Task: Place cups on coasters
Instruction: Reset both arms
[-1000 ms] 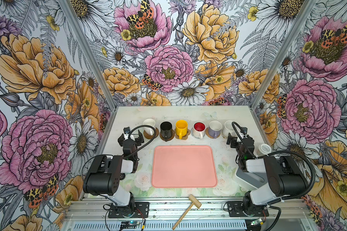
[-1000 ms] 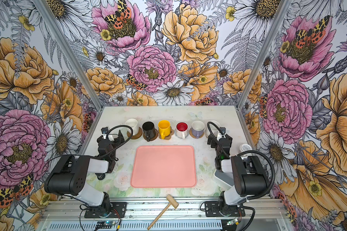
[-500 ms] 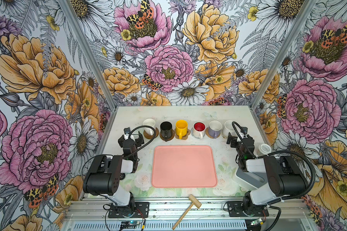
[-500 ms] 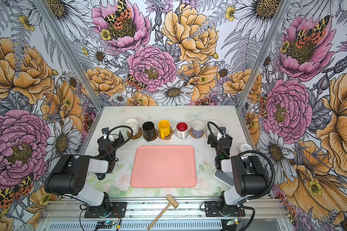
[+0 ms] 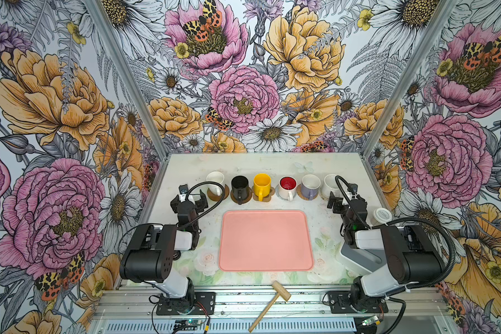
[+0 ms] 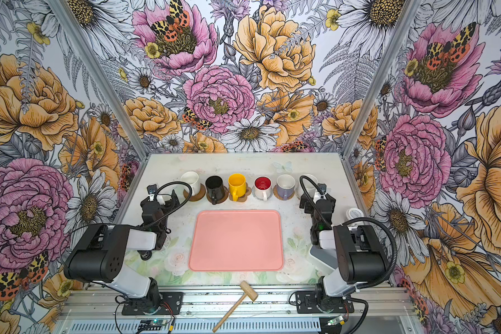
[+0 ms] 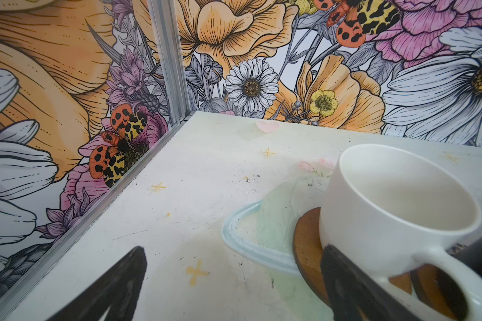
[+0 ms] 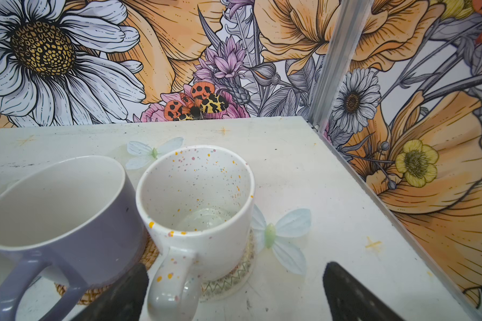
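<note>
Six cups stand in a row at the back, each on a coaster: white (image 5: 215,182), black (image 5: 239,186), yellow (image 5: 262,183), red-inside (image 5: 287,186), lavender (image 5: 311,185) and speckled white (image 5: 329,185). My left gripper (image 5: 189,199) is open beside the white cup (image 7: 395,205), which sits on a brown disc (image 7: 306,244); bare table lies between its fingers. My right gripper (image 5: 343,201) is open in front of the speckled cup (image 8: 201,200) on its pale woven coaster (image 8: 228,280). The lavender cup (image 8: 61,214) stands next to it on a tan woven coaster (image 8: 148,255).
A large pink tray (image 5: 265,240) lies mid-table between the arms. A wooden mallet (image 5: 272,300) rests on the front rail. A small white lidded paper cup (image 5: 382,215) stands by the right wall. Flowered walls close in three sides.
</note>
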